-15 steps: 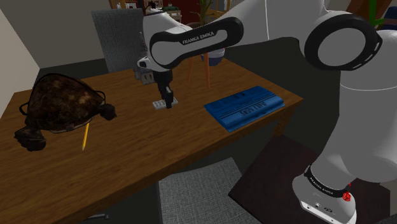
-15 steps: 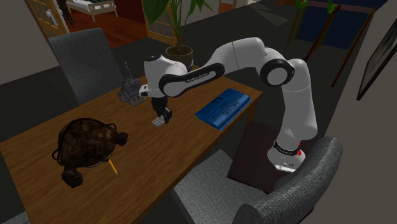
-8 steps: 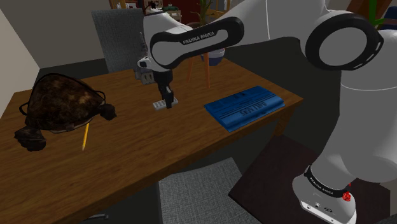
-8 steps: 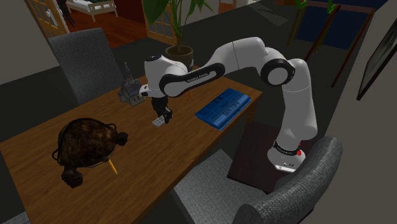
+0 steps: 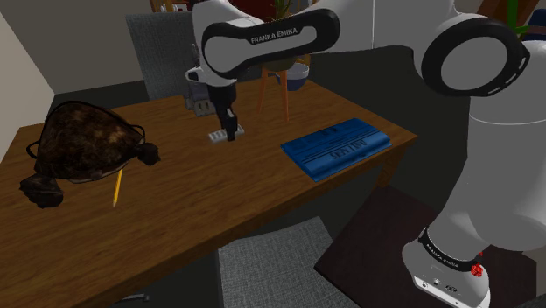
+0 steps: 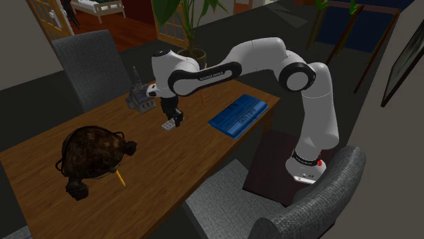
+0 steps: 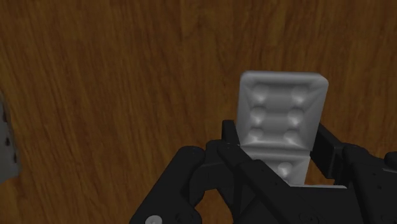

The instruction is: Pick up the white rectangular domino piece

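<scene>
At the shoulder view's left, a dark brown turtle figure [image 5: 83,144] lies on the wooden desk [image 5: 201,206], with a yellow pencil [image 5: 116,186] just beside it. Further right, the black gripper [image 5: 230,134] is clamped on one end of the domino [image 5: 215,136], low over the desk near a small grey model [image 6: 139,98]. The domino is a pale grey-white rectangle with two rows of round dimples. Right of it lies a blue book [image 5: 337,146]. Behind the desk, a pot [image 6: 192,54] holds a green plant [image 6: 170,13].

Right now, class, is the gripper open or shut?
Shut: the gripper clasps the domino between its black fingers, as the wrist view shows.
</scene>
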Available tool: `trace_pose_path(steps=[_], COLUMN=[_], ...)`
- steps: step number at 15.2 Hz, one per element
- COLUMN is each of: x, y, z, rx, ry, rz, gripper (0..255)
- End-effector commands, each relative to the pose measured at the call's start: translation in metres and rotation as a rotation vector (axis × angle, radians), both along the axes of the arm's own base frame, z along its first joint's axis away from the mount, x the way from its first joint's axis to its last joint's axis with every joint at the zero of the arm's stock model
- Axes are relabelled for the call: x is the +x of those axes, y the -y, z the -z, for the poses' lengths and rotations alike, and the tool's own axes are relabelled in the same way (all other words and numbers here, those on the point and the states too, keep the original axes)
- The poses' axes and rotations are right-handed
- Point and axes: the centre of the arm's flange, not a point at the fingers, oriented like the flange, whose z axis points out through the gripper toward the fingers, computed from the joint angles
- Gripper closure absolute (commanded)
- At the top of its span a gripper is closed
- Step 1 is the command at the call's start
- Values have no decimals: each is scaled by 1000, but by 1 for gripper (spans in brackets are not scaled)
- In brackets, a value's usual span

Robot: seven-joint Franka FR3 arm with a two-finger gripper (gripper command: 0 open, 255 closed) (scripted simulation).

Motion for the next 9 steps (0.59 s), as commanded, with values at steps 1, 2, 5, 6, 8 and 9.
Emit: trace_pose_path(steps=[1, 2, 5, 6, 8, 9], x=[0, 0, 0, 0, 0, 0], y=[0, 0, 0, 0, 0, 0], z=[-9, -15, -31, -36, -42, -42], rx=[0, 0, 0, 0, 0, 0], ry=[-1, -1, -1, -1, -1, -1], rz=[0, 0, 0, 0, 0, 0], gripper=[255, 255, 255, 255, 255, 255])
